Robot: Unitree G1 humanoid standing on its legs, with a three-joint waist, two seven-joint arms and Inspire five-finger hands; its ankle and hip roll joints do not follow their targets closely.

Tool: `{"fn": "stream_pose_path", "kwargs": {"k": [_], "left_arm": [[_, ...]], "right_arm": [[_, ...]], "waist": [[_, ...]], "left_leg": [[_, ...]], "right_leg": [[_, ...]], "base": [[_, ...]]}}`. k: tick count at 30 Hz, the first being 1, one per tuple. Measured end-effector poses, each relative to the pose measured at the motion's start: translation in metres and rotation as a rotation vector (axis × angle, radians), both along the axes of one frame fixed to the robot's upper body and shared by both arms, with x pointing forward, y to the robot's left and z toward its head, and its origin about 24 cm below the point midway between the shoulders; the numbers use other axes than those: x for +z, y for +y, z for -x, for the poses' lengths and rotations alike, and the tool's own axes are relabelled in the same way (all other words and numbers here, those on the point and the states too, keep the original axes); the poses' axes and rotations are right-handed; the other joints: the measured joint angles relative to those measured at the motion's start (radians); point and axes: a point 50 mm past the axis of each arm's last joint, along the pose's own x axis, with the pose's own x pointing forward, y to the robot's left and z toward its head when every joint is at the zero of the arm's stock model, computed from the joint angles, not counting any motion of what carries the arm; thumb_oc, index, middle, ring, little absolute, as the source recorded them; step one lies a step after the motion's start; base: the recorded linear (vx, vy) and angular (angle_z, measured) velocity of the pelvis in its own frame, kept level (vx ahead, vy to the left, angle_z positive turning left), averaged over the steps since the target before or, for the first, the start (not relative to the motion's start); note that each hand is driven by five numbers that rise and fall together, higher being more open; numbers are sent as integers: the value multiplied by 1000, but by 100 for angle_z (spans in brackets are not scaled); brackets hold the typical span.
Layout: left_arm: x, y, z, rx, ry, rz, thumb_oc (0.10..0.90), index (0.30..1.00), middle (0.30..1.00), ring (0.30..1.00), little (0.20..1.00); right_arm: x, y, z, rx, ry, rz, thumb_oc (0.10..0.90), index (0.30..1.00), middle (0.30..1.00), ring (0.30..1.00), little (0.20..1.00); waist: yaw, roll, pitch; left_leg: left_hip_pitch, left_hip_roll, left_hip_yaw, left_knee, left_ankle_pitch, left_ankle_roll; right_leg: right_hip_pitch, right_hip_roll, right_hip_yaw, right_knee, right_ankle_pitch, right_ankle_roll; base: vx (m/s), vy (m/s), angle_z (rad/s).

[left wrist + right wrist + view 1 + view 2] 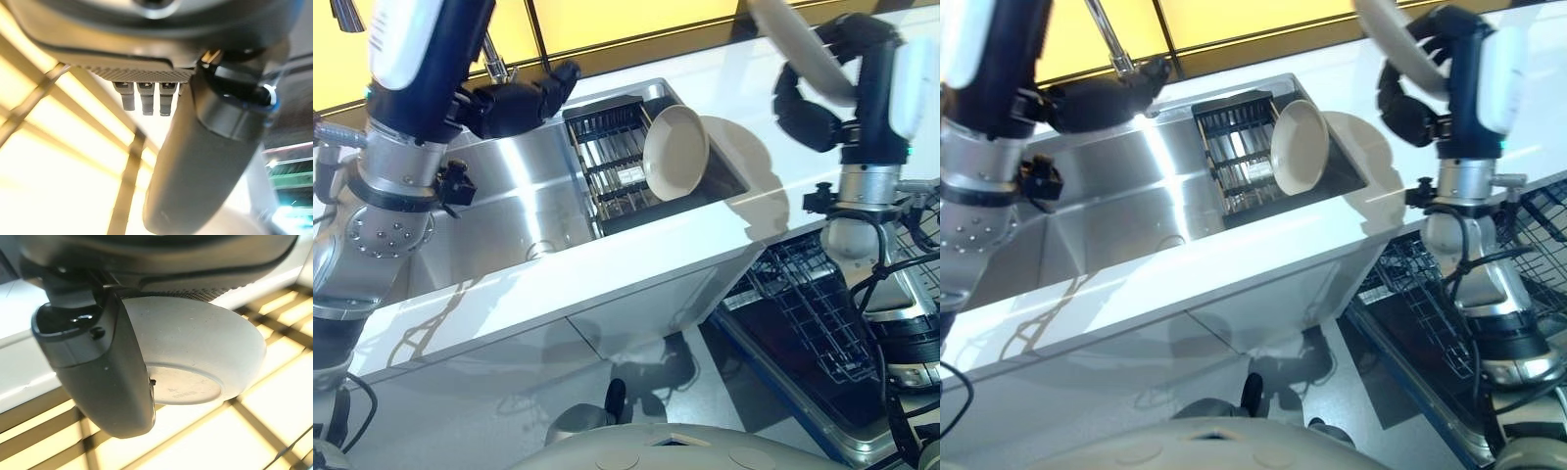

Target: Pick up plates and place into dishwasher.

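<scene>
Now right robot hand (818, 103) clamps plate (800, 47) aloft over bench's right edge; dishwasher rack (813, 313) lies below, in front of the bench; left robot hand (514, 103) hangs loosely spread over sink (499, 211).

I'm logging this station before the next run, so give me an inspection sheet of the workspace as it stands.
Surface: white countertop around a steel sink; dark rack set in the sink.
Job's things: one plate leaning upright in the rack; a second plate held raised over the counter; dishwasher rack pulled out low on the right.
Clutter: nothing seen.
Hands: right hand curled round the raised plate; left hand over the sink near the faucet, fingers relaxed, holding nothing.
Cables: black ones hanging in loose loops from both arms.
Surroundings: yellow panels with dark frames behind the counter.
</scene>
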Motion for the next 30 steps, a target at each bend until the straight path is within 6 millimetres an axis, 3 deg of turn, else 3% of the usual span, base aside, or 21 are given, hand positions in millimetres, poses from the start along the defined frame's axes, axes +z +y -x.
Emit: {"fn": "stream_pose_path", "kwargs": {"k": [1, 7, 17, 20, 24, 26, 27, 28, 30], "left_arm": [[-13, 8, -4, 41, 70, 4, 800, 900, 900, 900, 900], [-60, 40, -14, 215, 300, 49, 800, 900, 900, 900, 900], [-109, 75, -19, 417, 499, 152, 800, 900, 900, 900, 900], [-120, 80, -18, 444, 535, 171, 800, 900, 900, 900, 900], [-128, 79, -15, 447, 552, 191, 800, 900, 900, 900, 900], [-134, 84, -8, 471, 566, 201, 800, 900, 900, 900, 900], [-134, 84, -8, 471, 566, 201, 800, 900, 900, 900, 900], [-138, 86, -5, 486, 574, 213, 800, 900, 900, 900, 900], [-140, 85, -5, 484, 575, 225, 800, 900, 900, 900, 900]], "right_arm": [[4, -12, 6, -58, -29, -5, 100, 300, 300, 300, 200], [14, -41, 25, -212, -158, -48, 100, 300, 300, 300, 200], [18, -64, 43, -306, -219, -86, 100, 300, 300, 300, 200], [-3, -77, 43, -303, -88, -181, 100, 300, 300, 300, 200], [-52, -92, 44, -313, 161, -337, 100, 300, 300, 300, 200], [-89, -91, 51, -300, 322, -409, 100, 300, 300, 300, 200], [-89, -91, 51, -300, 322, -409, 100, 300, 300, 300, 200], [-114, -90, 56, -295, 440, -461, 100, 300, 300, 300, 200], [-140, -89, 62, -281, 577, -531, 100, 300, 300, 300, 200]], "waist": [[-2, 0, 0], [-27, -5, 3], [-66, -36, 23], [-79, -41, 25], [-89, -45, 28], [-91, -45, 28], [-91, -45, 28], [-101, -45, 28], [-107, -45, 28]], "left_leg": [[0, 0, 1, 0, 0, 0], [6, 5, 21, 0, -2, 1], [30, 16, 68, 0, -17, 2], [33, 16, 74, 0, -19, 3], [39, 20, 87, 0, -22, 1], [44, 23, 98, 0, -28, -1], [44, 23, 98, 0, -28, -1], [43, 24, 98, 0, -29, -1], [43, 25, 100, 0, -30, -1]], "right_leg": [[-1, 0, 2, 0, 0, 0], [-5, 1, 48, 0, 0, 0], [-7, 2, 109, 2, 3, -3], [-7, 1, 114, 2, 3, -2], [-6, 2, 126, 3, 3, -2], [-6, 3, 138, 3, 3, -2], [-6, 3, 138, 3, 3, -2], [-7, 4, 139, 3, 4, -2], [-7, 4, 140, 3, 4, -2]], "base": [[15, -38, -3], [13, -36, -10], [3, -13, -17], [-7, 7, -6], [-15, 4, -9], [-5, -2, -16], [-2, -5, -7], [0, 0, 0], [-5, -2, -4]]}}
